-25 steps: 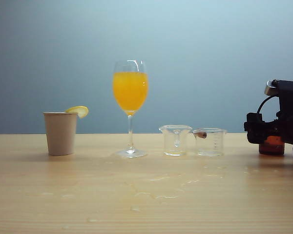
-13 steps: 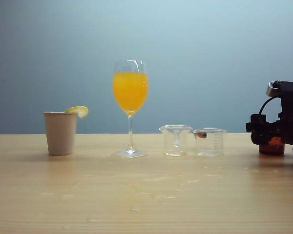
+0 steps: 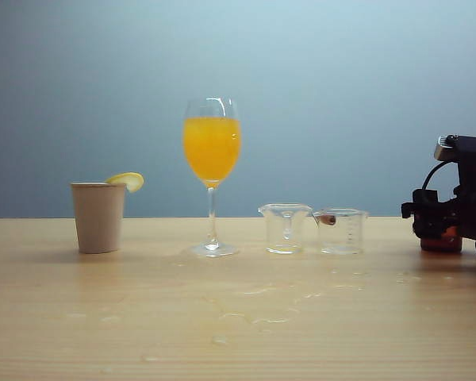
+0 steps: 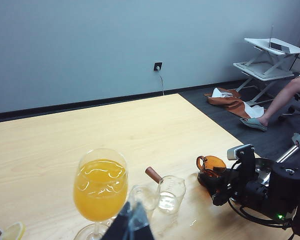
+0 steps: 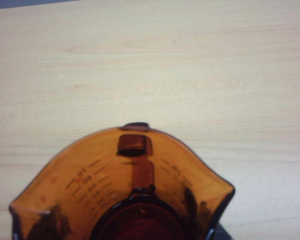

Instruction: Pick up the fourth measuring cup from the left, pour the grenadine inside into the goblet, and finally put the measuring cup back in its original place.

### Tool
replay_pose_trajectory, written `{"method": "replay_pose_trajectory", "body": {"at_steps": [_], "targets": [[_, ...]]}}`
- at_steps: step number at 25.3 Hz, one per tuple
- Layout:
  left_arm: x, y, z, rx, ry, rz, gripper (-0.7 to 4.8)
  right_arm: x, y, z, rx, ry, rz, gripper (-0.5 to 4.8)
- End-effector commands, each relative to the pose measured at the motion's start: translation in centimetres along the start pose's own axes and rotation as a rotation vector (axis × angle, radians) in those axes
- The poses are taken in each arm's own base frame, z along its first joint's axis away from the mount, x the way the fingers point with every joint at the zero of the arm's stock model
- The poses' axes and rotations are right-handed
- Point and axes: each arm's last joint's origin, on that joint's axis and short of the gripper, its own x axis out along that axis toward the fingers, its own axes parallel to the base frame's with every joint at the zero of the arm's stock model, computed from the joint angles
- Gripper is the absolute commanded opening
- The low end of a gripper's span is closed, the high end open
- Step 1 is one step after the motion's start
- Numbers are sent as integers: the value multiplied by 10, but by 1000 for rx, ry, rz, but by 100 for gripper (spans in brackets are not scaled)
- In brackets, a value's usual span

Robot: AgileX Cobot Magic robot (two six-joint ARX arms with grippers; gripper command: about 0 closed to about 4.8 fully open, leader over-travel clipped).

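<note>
The fourth measuring cup is standing on the worktop at the far right, well apart from the two clear measuring cups, its wall showing amber and its base dark red with the grenadine. Graduation marks are running down its inside and a pour spout is showing at its rim. The right hand is sitting at the cup, covering its upper part, and since a second ago it is shifting slightly rightward, hiding more of the cup. Its fingers are standing either side of the cup; whether they are pressing on it cannot be told. The goblet, the paper cup with its lemon slice and the clear cups are staying where they were. The goblet is holding bright orange juice and standing left of the clear cups. The pale wooden worktop is carrying wet streaks near its middle, a plain grey-blue wall is rising behind, and a dark floor is lying beyond the worktop's edge. The left hand is hovering near the goblet; only a dark tip is showing, so its opening cannot be told.
</note>
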Motion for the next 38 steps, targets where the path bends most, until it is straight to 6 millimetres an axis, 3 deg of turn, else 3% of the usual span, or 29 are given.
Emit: {"method": "replay_pose_trajectory", "body": {"at_steps": [1,18,24,38], "targets": [[-1,0,3,5,-20,-2,-6,2,0,-2,0,4,18,337],[-1,0,3,5,-20,-2,-6,8,1,4,-10,-17,22,335],[-1,0,3,5,-20,-2,-6,10,1,3,-10,-7,21,204],[-1,0,3,5,-20,-2,-6,8,3,11,-10,-44,30,198]]}}
